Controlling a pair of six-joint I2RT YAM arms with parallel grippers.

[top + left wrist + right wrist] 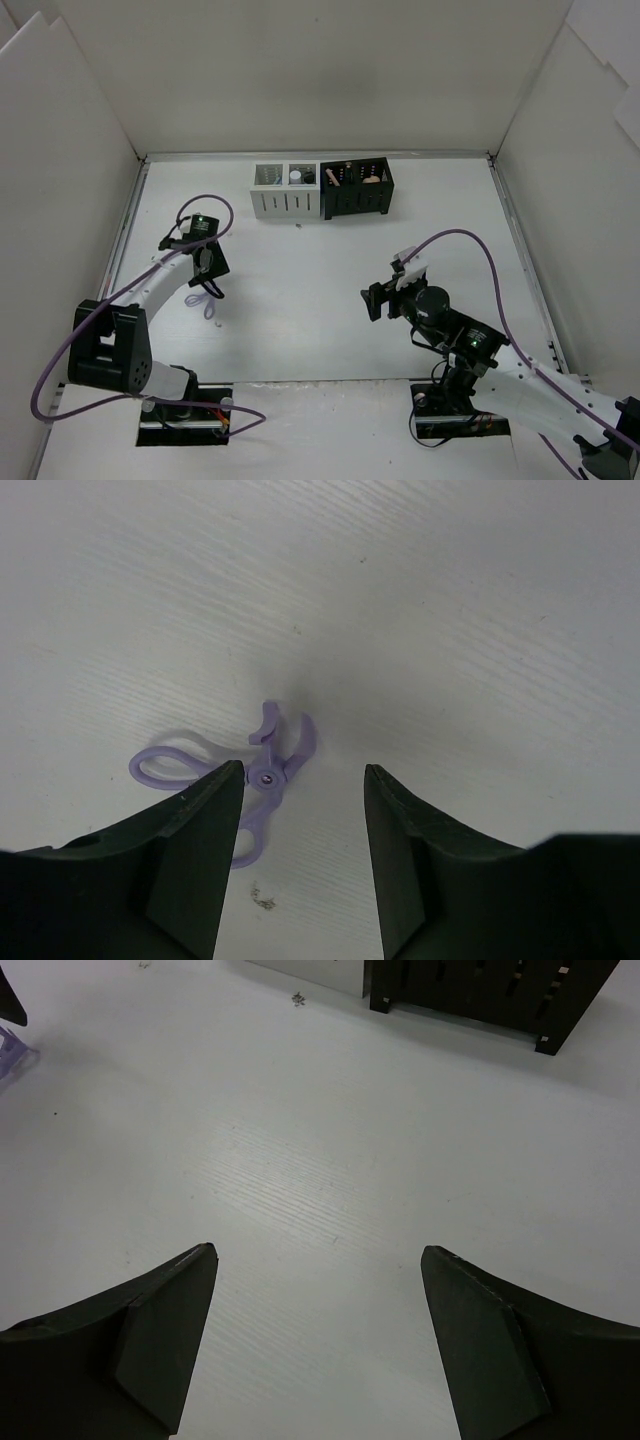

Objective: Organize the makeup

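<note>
As left gripper (302, 768) gapes over purple curler (266, 776), slotted boxes (290, 205) stand far.

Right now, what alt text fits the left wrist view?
A small purple scissor-shaped tool lies flat on the white table, partly hidden behind one finger of the open left gripper. The gripper's two dark fingers frame the bottom edge.

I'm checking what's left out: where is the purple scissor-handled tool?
The purple tool lies on the left side of the table, directly below the open left end effector, far from the white box.
</note>
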